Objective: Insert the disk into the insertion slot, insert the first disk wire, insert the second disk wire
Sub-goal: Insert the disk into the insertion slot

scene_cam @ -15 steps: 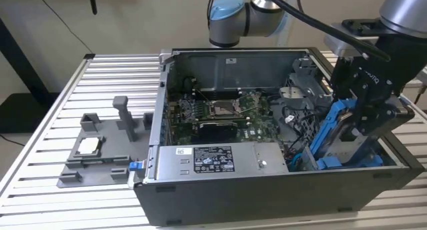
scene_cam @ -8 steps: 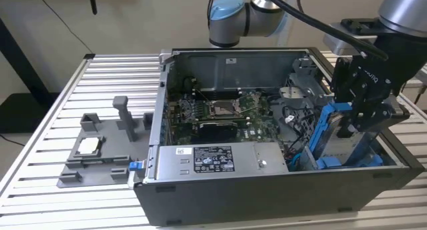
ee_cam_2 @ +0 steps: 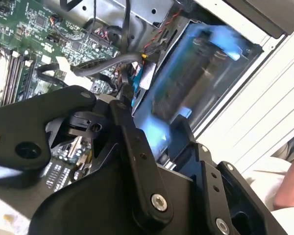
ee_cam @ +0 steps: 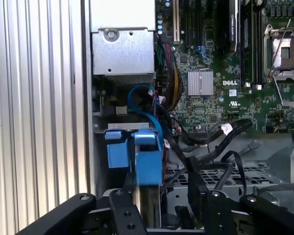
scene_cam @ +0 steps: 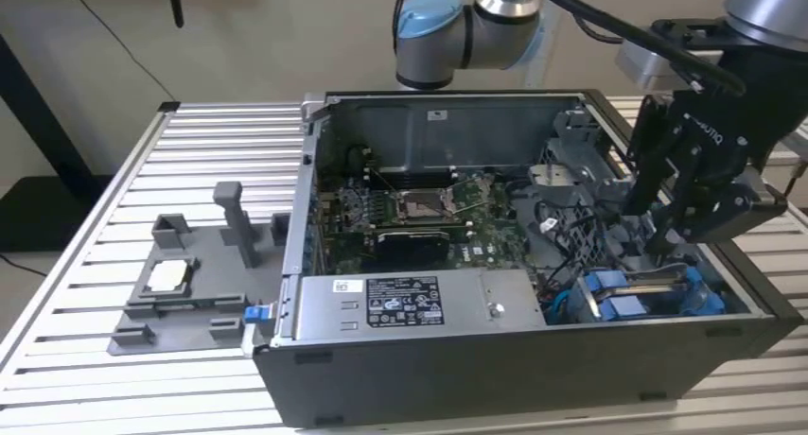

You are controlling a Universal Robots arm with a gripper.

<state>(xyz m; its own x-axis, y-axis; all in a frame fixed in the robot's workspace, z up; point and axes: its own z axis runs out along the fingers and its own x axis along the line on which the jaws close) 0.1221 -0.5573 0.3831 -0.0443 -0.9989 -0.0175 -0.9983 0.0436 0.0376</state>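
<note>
The disk (ee_cam: 148,196) is a silver-grey drive in a bright blue carrier. It sits in the bay, and its blue end (ee_cam: 149,159) points into the case. My gripper (scene_cam: 659,251) is part open and reaches down into the case's front corner on the exterior view's right. There the insertion slot (scene_cam: 606,298) shows its blue plastic edges. In the second wrist view the disk (ee_cam_2: 196,83) lies beyond my gripper (ee_cam_2: 154,128) along the bay wall. Loose black disk wires (ee_cam: 235,128) with plugs lie beside the bay.
The open computer case (scene_cam: 505,359) sits on a slatted metal table (scene_cam: 76,359). A grey power-supply box (scene_cam: 404,307) and the motherboard (scene_cam: 417,213) lie to the exterior view's left of the bay. A grey fixture (scene_cam: 177,307) stands outside the case. A person's hand (ee_cam_2: 290,188) is close by.
</note>
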